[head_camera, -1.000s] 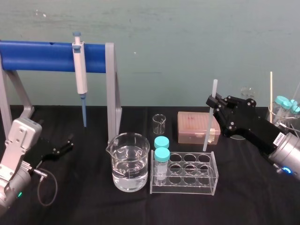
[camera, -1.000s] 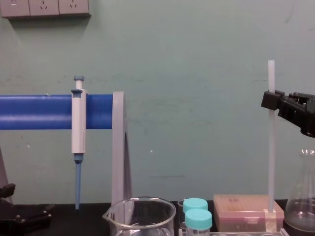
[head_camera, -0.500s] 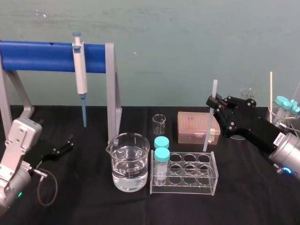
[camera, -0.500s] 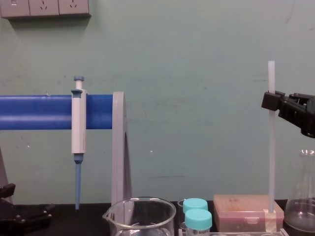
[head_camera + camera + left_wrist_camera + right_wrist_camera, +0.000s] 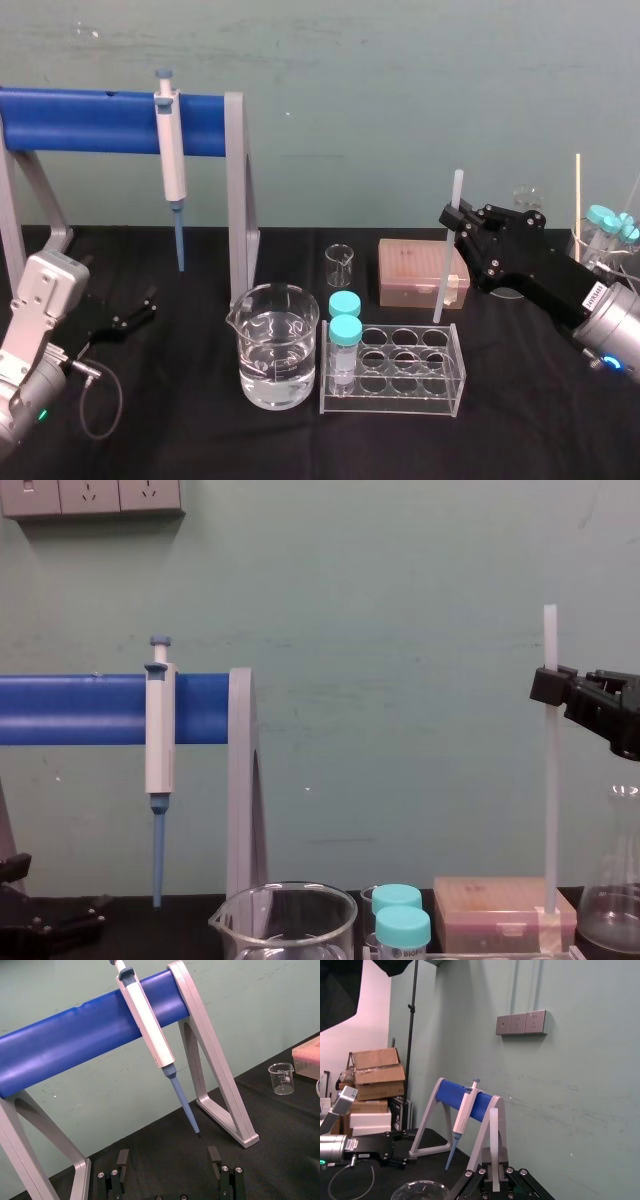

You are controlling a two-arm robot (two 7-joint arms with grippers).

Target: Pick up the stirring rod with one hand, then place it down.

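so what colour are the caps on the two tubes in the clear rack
Turquoise caps, clearest in the head view.

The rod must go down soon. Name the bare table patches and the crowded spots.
Bare table lies between the left gripper and the beaker, and along the front edge before the beaker and tube rack. Crowded: the middle, where beaker, tube rack and tip box cluster near the stirring rod held in the right gripper.
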